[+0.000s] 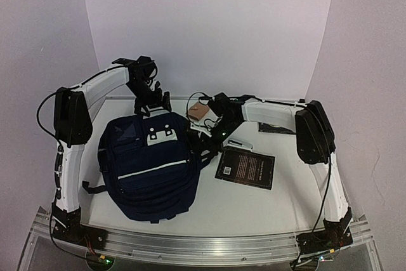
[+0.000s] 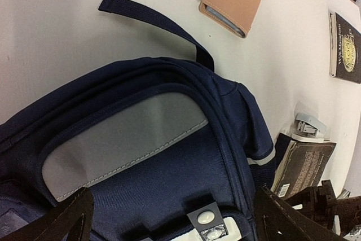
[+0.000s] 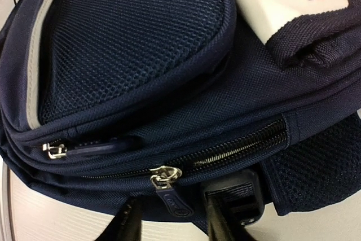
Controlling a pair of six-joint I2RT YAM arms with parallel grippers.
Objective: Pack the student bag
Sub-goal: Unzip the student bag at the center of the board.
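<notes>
The navy student bag (image 1: 149,169) lies flat on the left half of the table, its white patch (image 1: 162,134) towards the back. My left gripper (image 1: 152,104) hovers over the bag's top end. In the left wrist view it (image 2: 172,224) is wide open above the grey panel (image 2: 124,139), with nothing between its fingers. My right gripper (image 1: 210,134) is at the bag's right side. In the right wrist view its (image 3: 169,225) jaws stand partly open on either side of a zipper pull (image 3: 176,200), with a small gap on each side. That zipper (image 3: 237,149) looks partly open.
A tan wallet (image 1: 198,113) lies behind the bag, near the right wrist. A black book (image 1: 245,167) lies right of the bag, with a small stapler (image 1: 240,145) behind it. Another dark book (image 1: 276,128) lies under the right arm. A second zipper pull (image 3: 53,150) sits further left.
</notes>
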